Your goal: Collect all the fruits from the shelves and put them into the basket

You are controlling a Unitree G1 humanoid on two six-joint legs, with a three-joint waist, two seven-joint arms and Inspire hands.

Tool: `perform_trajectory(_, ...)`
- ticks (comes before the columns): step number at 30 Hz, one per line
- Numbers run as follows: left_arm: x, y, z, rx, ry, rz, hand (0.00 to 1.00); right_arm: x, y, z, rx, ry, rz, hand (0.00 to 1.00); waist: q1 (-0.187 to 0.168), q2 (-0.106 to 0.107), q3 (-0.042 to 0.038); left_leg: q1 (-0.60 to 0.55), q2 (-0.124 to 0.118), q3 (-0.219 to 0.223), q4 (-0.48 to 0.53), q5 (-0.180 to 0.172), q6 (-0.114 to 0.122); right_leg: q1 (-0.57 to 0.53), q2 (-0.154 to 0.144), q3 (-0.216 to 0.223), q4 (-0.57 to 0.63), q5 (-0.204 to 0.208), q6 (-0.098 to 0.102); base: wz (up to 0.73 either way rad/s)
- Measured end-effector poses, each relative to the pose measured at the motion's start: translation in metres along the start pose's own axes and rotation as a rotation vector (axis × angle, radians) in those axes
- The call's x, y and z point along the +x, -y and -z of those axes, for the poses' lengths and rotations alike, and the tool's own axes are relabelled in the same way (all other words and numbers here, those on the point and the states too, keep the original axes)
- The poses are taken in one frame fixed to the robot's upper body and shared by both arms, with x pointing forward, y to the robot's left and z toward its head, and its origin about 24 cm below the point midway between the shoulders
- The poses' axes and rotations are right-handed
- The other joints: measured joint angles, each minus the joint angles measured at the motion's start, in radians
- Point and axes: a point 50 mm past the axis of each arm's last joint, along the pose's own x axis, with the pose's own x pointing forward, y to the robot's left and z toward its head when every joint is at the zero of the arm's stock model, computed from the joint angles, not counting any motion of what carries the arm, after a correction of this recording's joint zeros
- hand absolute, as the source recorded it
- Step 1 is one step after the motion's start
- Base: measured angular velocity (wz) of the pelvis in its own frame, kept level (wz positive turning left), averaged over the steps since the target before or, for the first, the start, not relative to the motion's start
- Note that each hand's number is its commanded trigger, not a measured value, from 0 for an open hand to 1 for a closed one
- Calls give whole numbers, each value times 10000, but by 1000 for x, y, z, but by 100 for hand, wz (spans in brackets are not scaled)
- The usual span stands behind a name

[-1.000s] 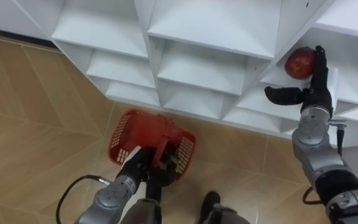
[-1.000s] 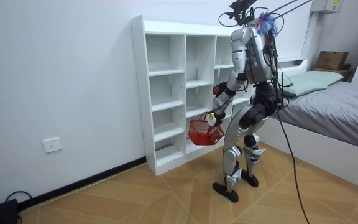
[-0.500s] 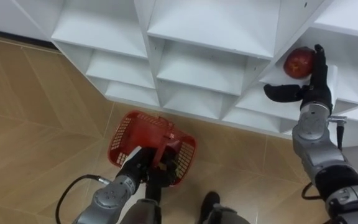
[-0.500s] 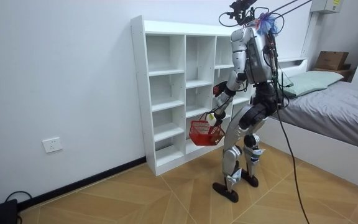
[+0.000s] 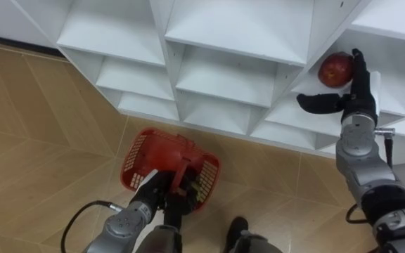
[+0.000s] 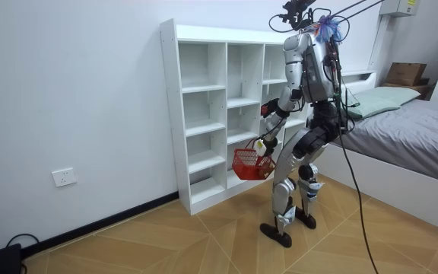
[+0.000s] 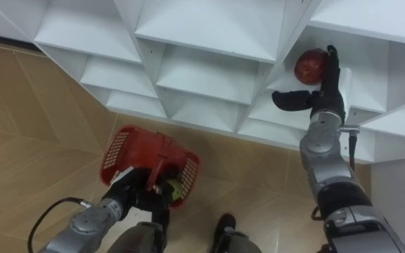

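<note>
Robot shown before the white shelf unit (image 6: 211,114), beside a bed (image 6: 413,141); red basket (image 6: 251,164) held in the left hand (image 6: 259,144).

A bed (image 6: 424,144) with a grey cover is standing at the room view's right; a pale green pillow (image 6: 382,97) is lying at its head end; a brown cardboard box (image 6: 406,73) is sitting on the ledge behind it; a white wall socket (image 6: 65,177) is sitting low on the wall (image 6: 67,91); a dark baseboard (image 6: 105,223) is running along its foot; a wooden floor (image 6: 166,243) is spreading below.
</note>
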Motion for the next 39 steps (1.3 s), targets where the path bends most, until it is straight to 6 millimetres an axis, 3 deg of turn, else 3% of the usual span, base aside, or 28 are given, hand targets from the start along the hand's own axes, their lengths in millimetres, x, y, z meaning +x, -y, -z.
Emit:
perform_trajectory(1, 0, 0, 0, 5, -3, 3, 100, 0, 0, 0, -13, 2, -13, 0, 1, 0, 0, 0, 0, 0, 0, 1, -1, 0, -1, -3, 0, 2, -2, 0)
perform_trajectory(2, 0, 0, 0, 5, -3, 3, 100, 0, 1, 0, -20, 4, -30, 27, 1, 0, 0, 1, 0, 0, 1, 1, -1, 1, -1, -3, 1, 3, -3, 0)
perform_trajectory(3, 0, 0, 0, 8, -4, 3, 100, 0, 1, 0, -34, 9, -38, 65, 1, 0, 0, 1, 0, 2, 2, 1, -1, 0, 0, 0, 1, 4, -3, 0)
perform_trajectory(4, 0, 0, 0, 7, -9, 5, 100, 0, 1, 0, -73, 24, -46, 90, 1, 1, 0, 2, 0, 3, 3, 1, -1, 0, 0, 2, 3, 4, -3, 0)
perform_trajectory(5, 0, 0, 1, 5, -18, 6, 100, 0, 0, 0, -86, 28, -47, 100, 1, 1, -1, 2, 0, 4, 2, 1, -1, 0, 1, 2, 3, 4, -3, 0)
perform_trajectory(13, -2, 0, 4, 2, -109, -52, 100, 4, 12, -2, -319, 139, 361, 100, 1, -27, -18, 27, 7, 3, -14, 10, -13, 21, 13, 3, -4, 7, -8, 0)
perform_trajectory(21, -3, 4, 8, 132, -227, 117, 100, 1, -2, -2, -757, 223, -366, 100, 51, -107, -10, 358, 12, 141, -189, 21, -15, 227, 18, 138, -45, 4, -6, -4)
perform_trajectory(39, -4, 3, 11, 189, -326, 113, 100, 0, -4, -2, -807, 244, -436, 100, 43, -182, 2, 368, 17, 152, -220, 26, -17, 224, 36, 166, -65, 4, -5, 0)
